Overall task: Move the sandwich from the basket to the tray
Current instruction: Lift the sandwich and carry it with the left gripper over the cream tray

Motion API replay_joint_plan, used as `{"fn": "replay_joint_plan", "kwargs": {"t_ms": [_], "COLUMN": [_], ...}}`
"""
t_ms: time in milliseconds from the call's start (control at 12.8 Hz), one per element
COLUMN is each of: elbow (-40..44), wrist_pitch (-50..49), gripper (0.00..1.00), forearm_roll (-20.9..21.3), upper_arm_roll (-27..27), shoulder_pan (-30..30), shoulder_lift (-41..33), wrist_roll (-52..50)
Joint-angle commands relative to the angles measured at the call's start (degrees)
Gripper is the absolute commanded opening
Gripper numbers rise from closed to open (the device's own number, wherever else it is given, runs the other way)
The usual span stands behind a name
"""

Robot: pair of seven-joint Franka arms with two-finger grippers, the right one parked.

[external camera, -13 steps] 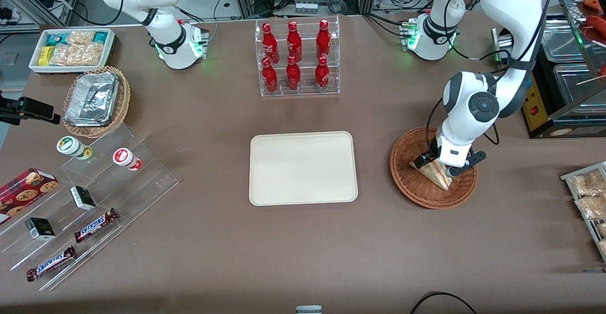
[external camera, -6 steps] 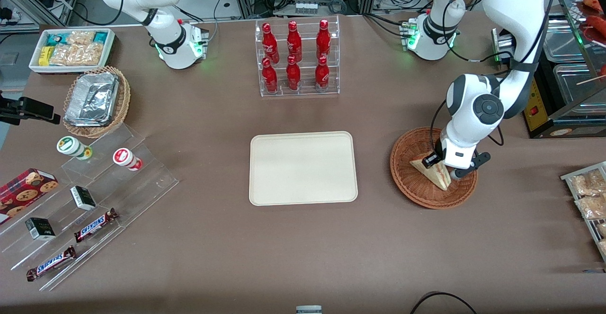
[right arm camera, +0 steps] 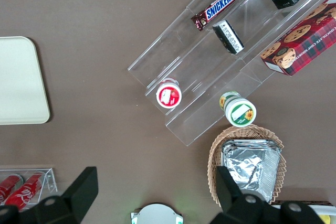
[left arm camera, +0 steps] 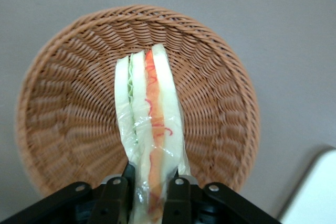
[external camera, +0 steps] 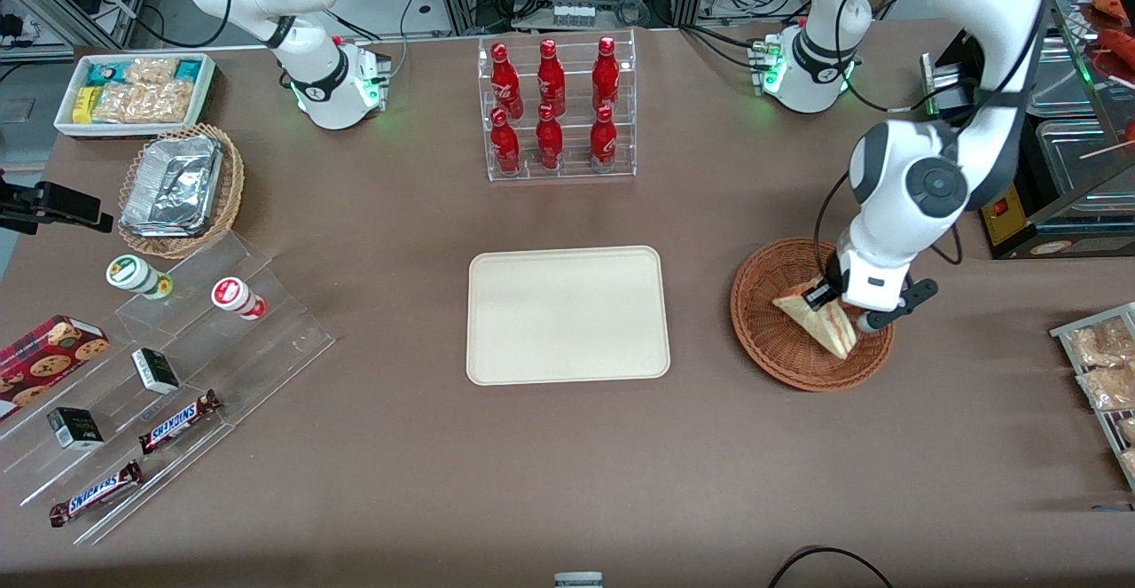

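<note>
**brickwall88:** Over at the parked arm's end of the table (external camera: 399, 446) I see a clear stepped stand (external camera: 168, 375) with candy bars and small boxes, and nearer the middle a rack of red bottles (external camera: 557, 109). Where's the task stuff?

**tofu_dan:** Mid-table sits the cream tray (external camera: 567, 315), flat, nothing on it. Toward the working arm's end is the reddish-brown basket (external camera: 780, 348), well apart from the tray.

**brickwall88:** And the sandwich?

**tofu_dan:** The sandwich (external camera: 820, 322) is over the basket, pinched at one end by the tool (external camera: 842, 304). From the wrist camera the tool (left arm camera: 146, 195) has its two black fingers (left arm camera: 114, 195) clamped on the wrapped wedge (left arm camera: 149, 124), and the basket's weave (left arm camera: 68, 114) shows underneath it. Whether the wedge's tip touches the wicker, I can't tell.
</note>
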Motion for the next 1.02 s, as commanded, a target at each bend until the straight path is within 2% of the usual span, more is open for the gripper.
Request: {"fn": "replay_joint_plan", "kwargs": {"t_ms": [0,157,313,548,939], "elbow": [10.8,19.9,25.6,30.9,47.0], "wrist_pitch": [-13.5,-19.4,-21.4,-20.9,-20.5], "gripper": [0.0,0.0,0.0,0.0,0.0], "forearm_roll": [0.5,-0.3,-0.5,-2.0,-1.3], "upper_arm_roll": [-3.2,-6.8,-8.8,-9.2,-9.4], "shoulder_pan": [-1.0,-2.4,-5.0,-11.5,-20.3], "shoulder_lift": [-0.8,2.8,6.6,13.4,28.4], "wrist_roll": [-1.5,-2.6,-3.2,-6.6,-6.6]}}
